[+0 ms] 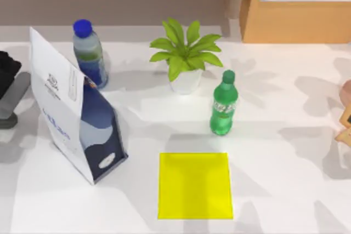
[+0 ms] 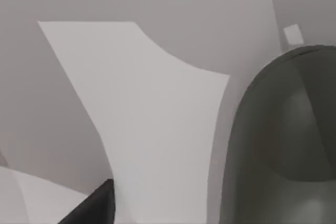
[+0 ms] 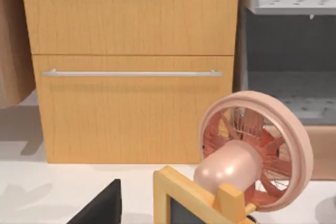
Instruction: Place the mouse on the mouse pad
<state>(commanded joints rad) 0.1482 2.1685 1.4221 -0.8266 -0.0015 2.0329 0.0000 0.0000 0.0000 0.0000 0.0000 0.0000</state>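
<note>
My left gripper (image 1: 6, 68) sits at the far left edge of the table, a black shape partly cut off by the top view's border. Just beside it lies the mouse (image 1: 13, 98), a plain matte grey, smooth, elongated rounded body, also at that left edge. In the left wrist view the mouse's dark grey rounded shell (image 2: 283, 145) looms very near. I cannot tell whether my left gripper is released, clenched or grasping the mouse.

The mouse pad (image 1: 194, 186), a thin flat bright yellow square sheet, lies unoccupied near the front middle of the table, well apart from the mouse. Between them stands a white and navy paper bag (image 1: 74, 116). Behind the pad stands a green plastic bottle (image 1: 224, 110), upright, with a leafy green plant in a white pot (image 1: 185, 56) farther back and a blue-capped bottle (image 1: 89, 53) behind the bag.

My right gripper (image 3: 100, 209) is over by the table's right side, facing a pink round fan (image 3: 254, 150) and a wooden drawer cabinet (image 3: 131, 61); I cannot tell its state either.
</note>
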